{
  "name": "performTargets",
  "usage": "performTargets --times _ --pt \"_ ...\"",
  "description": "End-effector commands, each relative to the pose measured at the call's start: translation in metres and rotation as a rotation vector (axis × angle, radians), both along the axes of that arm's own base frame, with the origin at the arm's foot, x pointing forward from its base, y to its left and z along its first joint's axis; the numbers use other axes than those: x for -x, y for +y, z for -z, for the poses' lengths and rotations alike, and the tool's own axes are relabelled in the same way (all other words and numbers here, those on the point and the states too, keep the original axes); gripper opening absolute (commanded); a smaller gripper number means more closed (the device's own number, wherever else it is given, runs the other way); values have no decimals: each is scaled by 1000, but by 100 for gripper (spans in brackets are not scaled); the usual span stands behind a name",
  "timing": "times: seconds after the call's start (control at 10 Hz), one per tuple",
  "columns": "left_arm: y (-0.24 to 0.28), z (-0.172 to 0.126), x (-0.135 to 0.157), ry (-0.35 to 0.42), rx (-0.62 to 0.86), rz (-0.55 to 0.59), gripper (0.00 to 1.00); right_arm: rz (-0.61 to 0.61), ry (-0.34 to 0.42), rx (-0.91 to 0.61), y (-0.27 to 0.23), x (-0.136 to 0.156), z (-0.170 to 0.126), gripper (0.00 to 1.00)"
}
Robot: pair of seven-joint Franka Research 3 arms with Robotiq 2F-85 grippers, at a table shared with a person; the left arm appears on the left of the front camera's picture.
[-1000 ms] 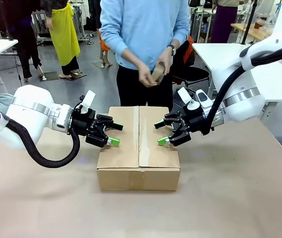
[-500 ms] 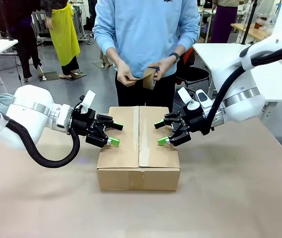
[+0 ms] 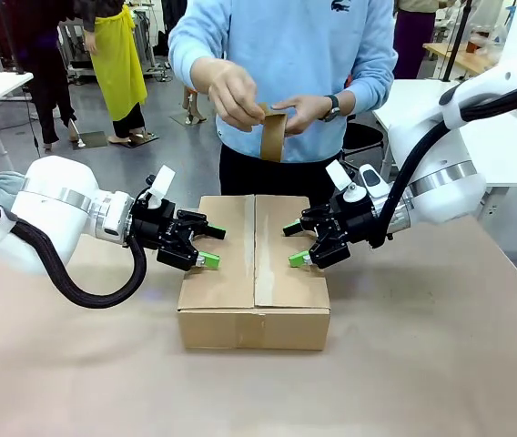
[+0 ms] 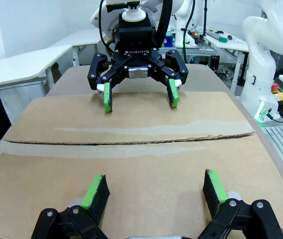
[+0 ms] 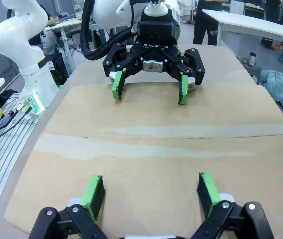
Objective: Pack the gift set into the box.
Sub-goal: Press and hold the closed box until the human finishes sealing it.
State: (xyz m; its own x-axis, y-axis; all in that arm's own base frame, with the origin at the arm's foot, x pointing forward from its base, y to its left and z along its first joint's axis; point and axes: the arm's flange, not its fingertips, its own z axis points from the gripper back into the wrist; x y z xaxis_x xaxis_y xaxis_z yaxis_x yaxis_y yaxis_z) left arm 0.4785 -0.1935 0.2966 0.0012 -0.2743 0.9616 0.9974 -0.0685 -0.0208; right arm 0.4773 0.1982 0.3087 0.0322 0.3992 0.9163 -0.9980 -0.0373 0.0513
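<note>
Two flaps lie shut on the box (image 3: 254,269), mid-table, seam running down the middle. The left gripper (image 3: 209,247) sits spread wide over the left flap, clasping nothing; the right gripper (image 3: 296,243) mirrors it over the right flap, fingers parted too. Behind, the person's hands (image 3: 233,93) pull a strip of brown tape (image 3: 273,135).

Two robot grippers facing each other across a closed cardboard box.

The left gripper (image 4: 154,191) is rising from the bottom edge, its green-padded fingers spread wide over the near flap of the box (image 4: 131,169). The right gripper (image 4: 139,102) is pointing back from the far flap, equally spread. A seam is running between the flaps.
</note>
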Motion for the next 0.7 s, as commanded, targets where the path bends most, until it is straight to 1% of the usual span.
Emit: performTargets --times 0.0,0.6 --pt "1 3 2 10 0 0 100 -8 -17 1 1 1 1 100" --pt "1 3 2 10 0 0 100 -8 -17 1 1 1 1 100"
